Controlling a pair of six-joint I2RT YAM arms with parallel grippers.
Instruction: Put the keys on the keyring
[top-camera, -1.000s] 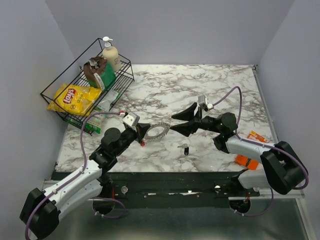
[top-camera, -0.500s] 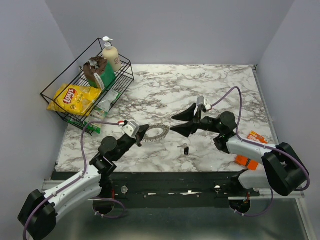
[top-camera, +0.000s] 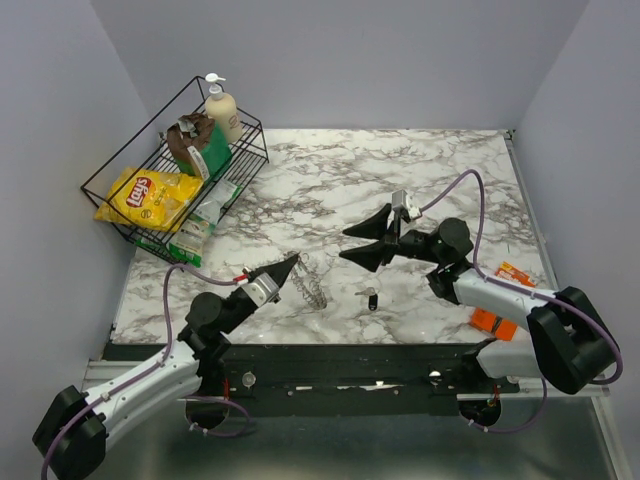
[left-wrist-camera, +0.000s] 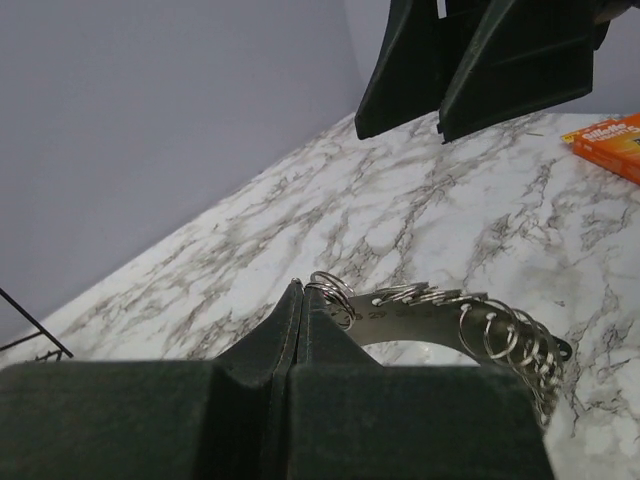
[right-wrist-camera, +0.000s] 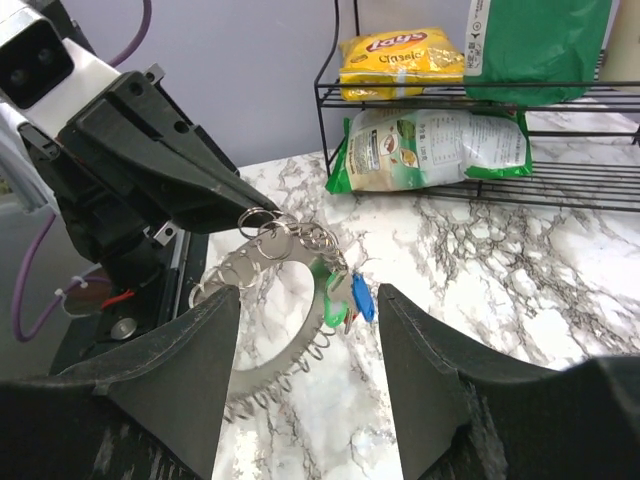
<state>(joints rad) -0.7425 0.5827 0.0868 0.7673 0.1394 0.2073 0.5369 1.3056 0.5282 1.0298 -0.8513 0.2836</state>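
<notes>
Loose black-headed metal key (top-camera: 372, 298) lies on the marble table (top-camera: 330, 180). Beyond, left gripper (top-camera: 292, 261), fingers pressed together, pinches the silvery toothed metal keyring (top-camera: 312, 280) bearing green and blue keys (right-wrist-camera: 345, 295). Farther, right gripper (top-camera: 350, 243) is spread, empty. Threading pending; next, probably, precise pickup of the loose key.

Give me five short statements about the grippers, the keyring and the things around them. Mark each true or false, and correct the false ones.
1. The left gripper is shut on the keyring. True.
2. The right gripper pinches a key. False: its jaws stand open with nothing between them.
3. A black key lies on the table, apart from the keyring. True.
4. The soap bottle stands on the marble top. False: it stands in the wire basket at the table's far left.
5. A green-headed key and a blue-headed key hang at the keyring. True.
</notes>
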